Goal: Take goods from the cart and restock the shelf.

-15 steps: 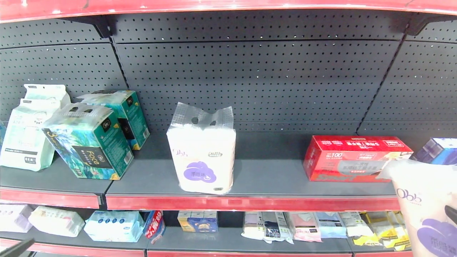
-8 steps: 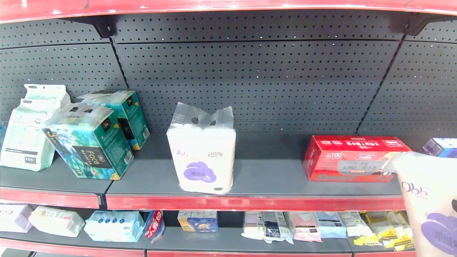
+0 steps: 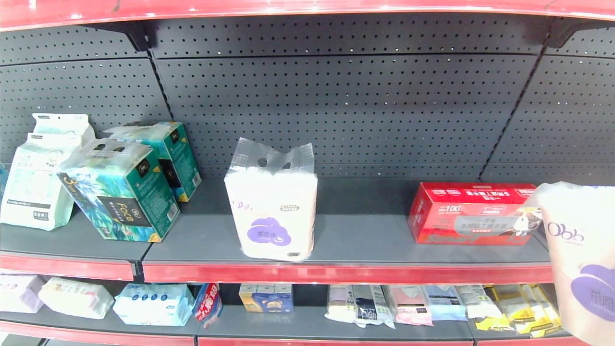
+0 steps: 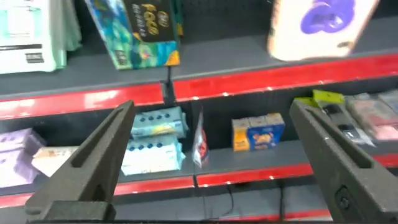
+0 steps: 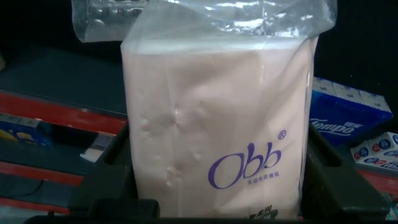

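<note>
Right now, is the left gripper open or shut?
Open. The left gripper has its jaws spread wide apart, with nothing held between them.

1. The grey shelf point(image 3: 365, 230) with the red front lip is carrying everything here, pegboard backing behind it.
2. Far left, two pale green packs point(image 3: 33, 182) are standing one behind the other.
3. Next to them a green tissue pack point(image 3: 120, 197) is sitting angled near the front, with a second green pack point(image 3: 175, 154) standing just behind it.
4. In the middle, a white tissue pack point(image 3: 274, 211) is standing upright near the front edge.
5. Over on the right, a red box point(image 3: 468, 214) is lying lengthwise.
6. The lower shelf point(image 3: 307, 327) is holding blue-white packs point(image 3: 153, 302), a small blue box point(image 3: 269, 297) and flat pouches point(image 3: 413, 305).
</note>
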You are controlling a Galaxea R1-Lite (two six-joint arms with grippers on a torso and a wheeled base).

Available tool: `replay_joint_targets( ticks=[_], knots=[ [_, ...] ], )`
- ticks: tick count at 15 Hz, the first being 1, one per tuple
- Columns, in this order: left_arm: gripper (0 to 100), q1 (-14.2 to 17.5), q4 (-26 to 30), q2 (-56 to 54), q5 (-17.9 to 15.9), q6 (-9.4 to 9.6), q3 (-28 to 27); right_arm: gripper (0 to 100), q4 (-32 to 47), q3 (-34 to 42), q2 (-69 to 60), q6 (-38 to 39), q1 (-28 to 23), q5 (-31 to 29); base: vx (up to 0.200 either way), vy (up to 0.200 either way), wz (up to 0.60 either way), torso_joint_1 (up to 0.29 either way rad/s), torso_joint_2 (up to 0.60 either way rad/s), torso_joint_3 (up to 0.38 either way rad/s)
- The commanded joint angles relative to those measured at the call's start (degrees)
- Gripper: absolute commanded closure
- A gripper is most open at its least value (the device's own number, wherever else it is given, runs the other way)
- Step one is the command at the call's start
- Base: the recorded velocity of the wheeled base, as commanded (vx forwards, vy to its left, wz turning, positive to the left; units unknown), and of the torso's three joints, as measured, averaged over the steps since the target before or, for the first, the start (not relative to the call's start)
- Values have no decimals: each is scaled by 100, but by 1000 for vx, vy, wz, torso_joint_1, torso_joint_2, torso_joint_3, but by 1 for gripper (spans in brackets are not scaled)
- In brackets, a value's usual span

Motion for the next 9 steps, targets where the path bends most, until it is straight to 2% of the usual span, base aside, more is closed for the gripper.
replay_joint_targets(
  ticks=[1, 3, 5, 7, 9],
  knots=[
    [0, 2, 3, 10, 141, -71, 47, 100, -8, -14, 74, 3, -1, 1, 0, 0, 0, 0, 0, 0],
    [0, 2, -164, 10, 159, -132, 144, 100, -8, -14, 83, 21, -1, 1, 0, 0, 0, 0, 0, 0],
    [0, 2, -1113, 10, 115, -194, 645, 100, -8, -14, 74, 64, -1, 1, 0, 0, 0, 0, 0, 0],
    [0, 2, -973, 10, 247, -546, 645, 100, -8, -40, 65, 64, 16, 1, 0, 0, 0, 0, 0, 0],
    [0, 2, -973, 10, 256, -598, 645, 100, -8, -84, 83, 64, 25, 10, 0, 0, 0, 0, 0, 0]
  ],
)
